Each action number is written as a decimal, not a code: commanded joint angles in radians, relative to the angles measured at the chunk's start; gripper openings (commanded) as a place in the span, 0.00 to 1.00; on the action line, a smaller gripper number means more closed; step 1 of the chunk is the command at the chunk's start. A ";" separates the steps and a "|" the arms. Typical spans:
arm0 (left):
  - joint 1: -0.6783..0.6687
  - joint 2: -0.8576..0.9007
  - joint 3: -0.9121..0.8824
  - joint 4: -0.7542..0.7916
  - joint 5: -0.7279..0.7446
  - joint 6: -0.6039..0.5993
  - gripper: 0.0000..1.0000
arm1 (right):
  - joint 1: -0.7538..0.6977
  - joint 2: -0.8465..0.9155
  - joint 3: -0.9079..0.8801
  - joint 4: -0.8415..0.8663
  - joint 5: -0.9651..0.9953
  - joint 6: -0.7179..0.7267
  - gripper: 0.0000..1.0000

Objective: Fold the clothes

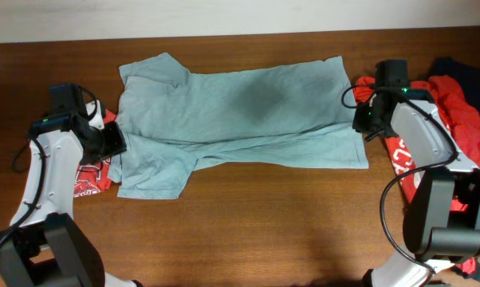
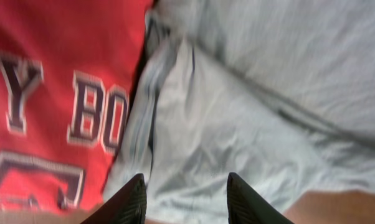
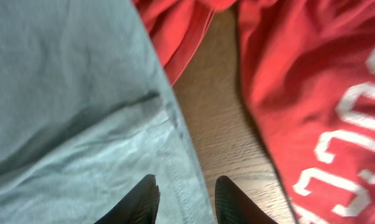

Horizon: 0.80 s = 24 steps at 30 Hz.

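- The pale grey-blue T-shirt (image 1: 240,112) lay sideways across the far half of the table (image 1: 264,239). Its sleeves pointed at the left edge and its hem at the right edge, with a long fold along the near side.
- The left gripper (image 2: 186,183) hung over the sleeve end with its fingers partly apart and nothing pinched. The cloth just lay flat below it.
- The right gripper (image 3: 186,186) was the same, sitting over the stitched hem, partly open and empty.
- Handling-wise it looked like thin, soft cotton: light, floppy, zero stiffness. My guess was it'd sag from wherever it got pinched and drag wrinkles along the wood. It didn't look fragile or slippery.
- Best bites, I figured, were the hem corners on the right and the sleeve seam on the left, since doubled fabric gives the fingers more to hold.
- Where it's folded you'd want both layers in the pinch, or the fold opens up.
- The red lettered T-shirt (image 1: 88,177) poked out from under the left end. The red pile (image 1: 463,119) and the navy shirt (image 1: 463,72) sat by the right edge, just beside the hem, so grabbing the wrong cloth seemed easy.
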 commanded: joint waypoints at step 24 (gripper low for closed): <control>0.002 0.011 -0.256 0.003 -0.051 0.005 0.57 | -0.002 0.105 -0.127 -0.028 -0.119 -0.050 0.35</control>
